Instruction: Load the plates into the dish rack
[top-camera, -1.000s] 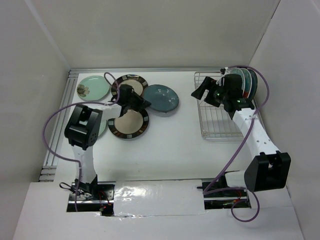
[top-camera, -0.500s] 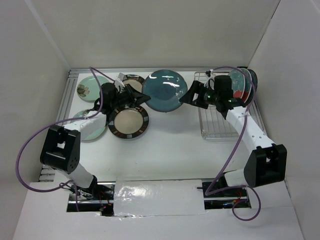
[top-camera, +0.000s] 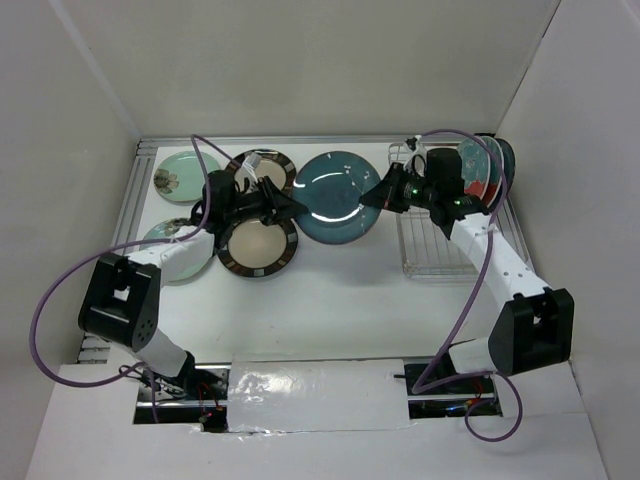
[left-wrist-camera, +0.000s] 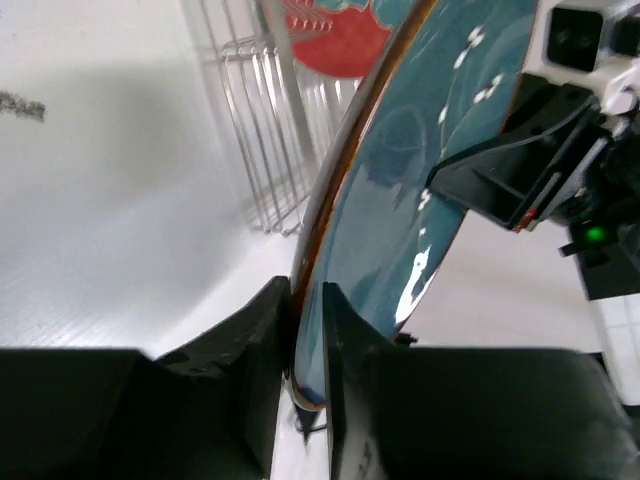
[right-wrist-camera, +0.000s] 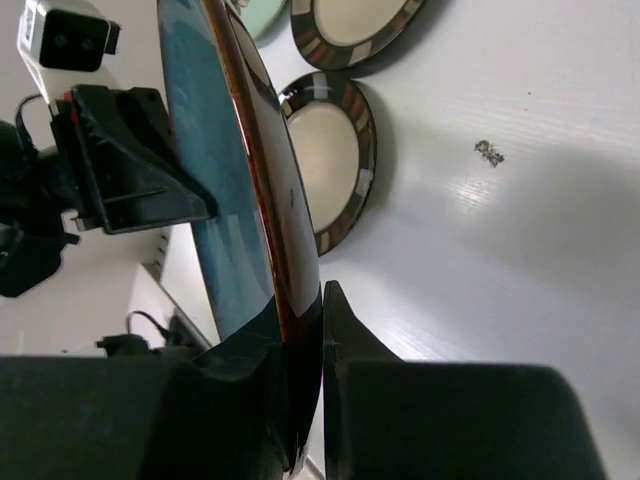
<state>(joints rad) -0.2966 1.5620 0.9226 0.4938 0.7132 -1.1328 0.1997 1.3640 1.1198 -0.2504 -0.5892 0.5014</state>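
Over the middle of the table (top-camera: 340, 300), left of the rack (top-camera: 430, 255) at 3 o'clock, the teal plate (top-camera: 335, 195) now hangs between both arms. A second ago it lay flat with only the left gripper (top-camera: 288, 203) on its 9 o'clock rim. The right gripper (top-camera: 378, 196), then gaping wide by the rack, has just pinched the 3 o'clock rim. Both sets of jaws are narrow on that one plate, so I read this as the hand-over. I judge the left must let go before the right can carry it to the rack. The top view alone shows both mint plates (top-camera: 180, 175) flat at 9 and 10 o'clock. Only the wrist views show the rim seated deep between the fingers (right-wrist-camera: 360, 370), and the left wrist shows a red plate (left-wrist-camera: 340, 40) standing among the tines.
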